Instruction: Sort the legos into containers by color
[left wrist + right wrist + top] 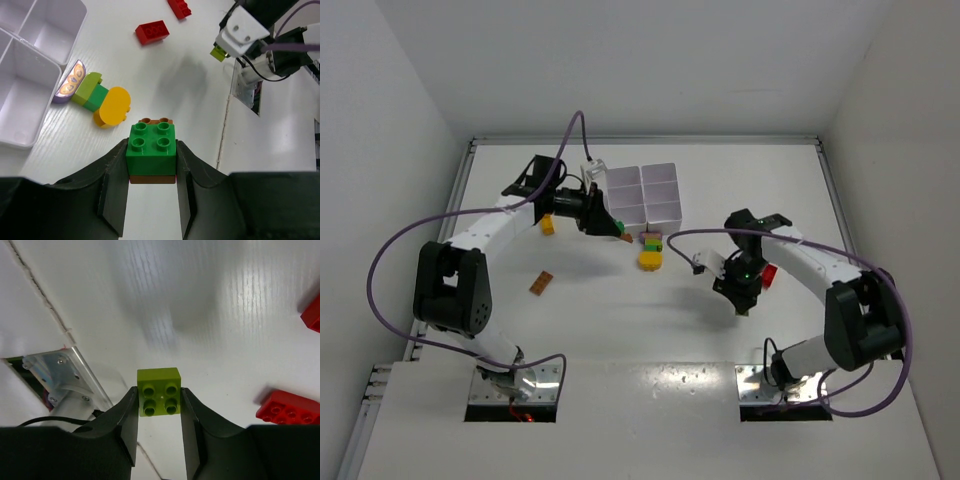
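With the left claw [617,228] clamped on the green brick [151,145] and the right claw [159,406] on the lime brick [159,390], carry each over the tray [35,52], ahead-right of the left claw, releasing low inside separate compartments.

- The brown brick [155,120] under the green brick [151,142] clamped in the left gripper [151,162] is mostly covered; only two far studs and a thin near strip show.
- The white tray [47,56] runs off the left and top edges of the left wrist view.
- The top red brick [179,7] is cut by that view's upper edge.
- In the right wrist view, the far red brick [312,315] and the near red brick [287,407] are cut by the right edge.
- The lime brick [159,390], pinched in the right gripper [159,397], shows a little from the top camera.
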Robot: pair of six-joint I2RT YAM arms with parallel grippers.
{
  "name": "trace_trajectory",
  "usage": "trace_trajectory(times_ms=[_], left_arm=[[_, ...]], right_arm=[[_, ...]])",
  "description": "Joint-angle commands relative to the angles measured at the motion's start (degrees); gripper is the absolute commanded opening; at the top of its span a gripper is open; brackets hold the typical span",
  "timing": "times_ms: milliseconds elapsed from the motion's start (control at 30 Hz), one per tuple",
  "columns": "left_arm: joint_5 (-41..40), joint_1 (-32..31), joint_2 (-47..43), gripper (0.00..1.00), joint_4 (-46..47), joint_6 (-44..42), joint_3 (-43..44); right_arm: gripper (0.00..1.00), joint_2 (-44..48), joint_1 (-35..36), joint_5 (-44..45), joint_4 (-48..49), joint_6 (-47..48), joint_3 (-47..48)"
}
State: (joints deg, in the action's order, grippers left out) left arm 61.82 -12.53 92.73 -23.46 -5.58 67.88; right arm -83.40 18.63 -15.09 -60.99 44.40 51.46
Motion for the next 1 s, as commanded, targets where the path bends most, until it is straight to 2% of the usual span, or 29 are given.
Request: trace_trajectory(times_ms=[0,200,500,533,567,667,733,867,967], left_arm=[[0.05,0.67,-0.54,0.00,1.58,-1.01,2.87],[-0.47,0.67,0.00,0.00,2.11,-1.01,2.88],[-0.47,1.20,0.00,0.00,2.11,-0.48,3.93],[-0.47,1.20,0.52,0.00,2.11,-0.48,3.93],[-0.47,1.20,0.52,0.00,2.11,-0.48,3.93],[-0.47,1.20,1.05,0.00,2.11,-0.48,4.45],[-0.47,1.20,1.05,0.00,2.11,-0.48,4.46],[-0.47,1.20,1.05,0.00,2.11,-0.48,4.46],[0.05,1.20,1.58,0.00,2.11,-0.48,4.46]], right_arm=[[0.00,0.43,2.98,4.72,4.21,0.60,-1.10],[0.00,-4.75,6.42,4.11,8.34,-1.42,0.04],[0.02,-10.64,9.93,2.96,9.05,-1.42,0.57],[0.05,-11.52,9.93,2.96,9.05,-1.42,0.57],[0.14,-11.53,9.93,2.96,9.05,-1.42,0.57],[0.31,-12.05,10.55,2.96,9.05,-2.04,0.57],[0.38,-12.05,11.07,2.96,9.05,-2.04,0.57],[0.46,-10.65,11.07,2.35,9.05,-2.57,0.57],[0.62,-8.99,11.07,-0.19,9.05,-4.32,3.02]])
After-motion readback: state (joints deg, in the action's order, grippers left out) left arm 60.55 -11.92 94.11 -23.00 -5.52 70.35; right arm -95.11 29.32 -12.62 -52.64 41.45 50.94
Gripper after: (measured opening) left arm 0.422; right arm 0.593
